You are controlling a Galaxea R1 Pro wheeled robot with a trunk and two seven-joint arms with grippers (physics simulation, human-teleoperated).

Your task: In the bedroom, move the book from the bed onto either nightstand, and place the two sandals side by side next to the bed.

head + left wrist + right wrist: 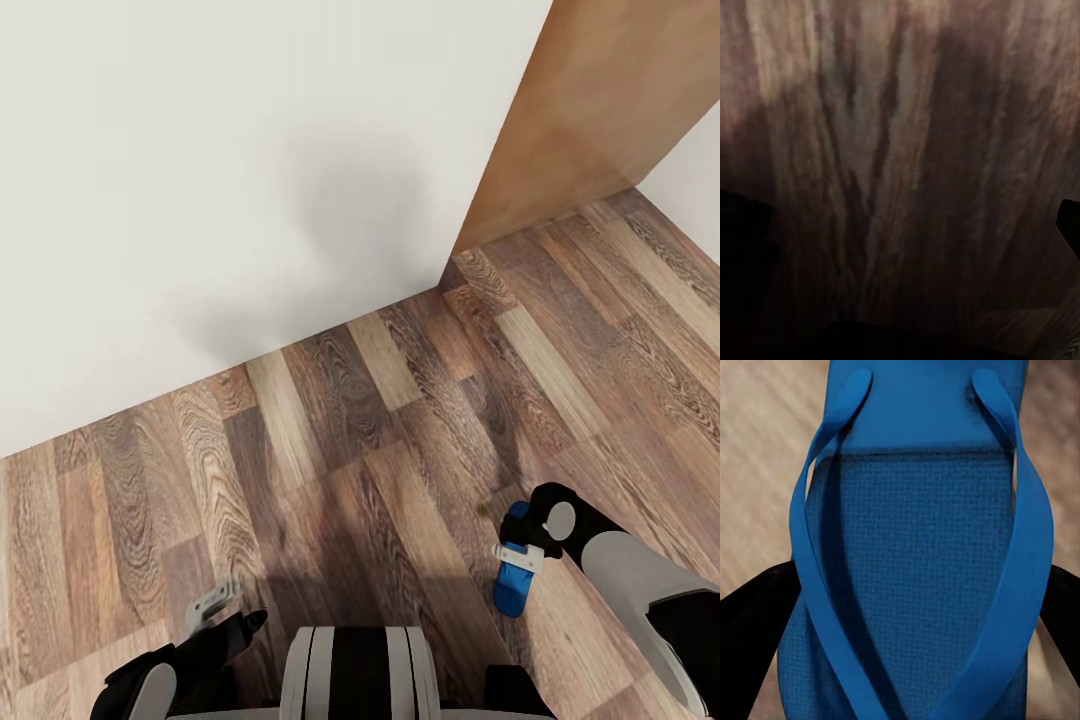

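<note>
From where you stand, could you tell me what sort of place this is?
Probably an indoor room: wood-plank floor, plain white wall and a brown wooden panel. The right claw grips a blue sandal.

Even, bright light; soft grey shadow on wall (340,200). Left wrist view dim, floor (900,150) grain blurred.

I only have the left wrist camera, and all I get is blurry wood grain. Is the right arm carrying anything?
Observer: Yes. The right gripper is closed on a blue sandal, with one of the fingers against each side.
Operator: What's ahead of the robot?
Observer: A white wall meets the wood floor, and a brown wooden panel stands at the right.
Operator: And my left gripper?
Observer: The left gripper is open over bare floor and holds nothing.
</note>
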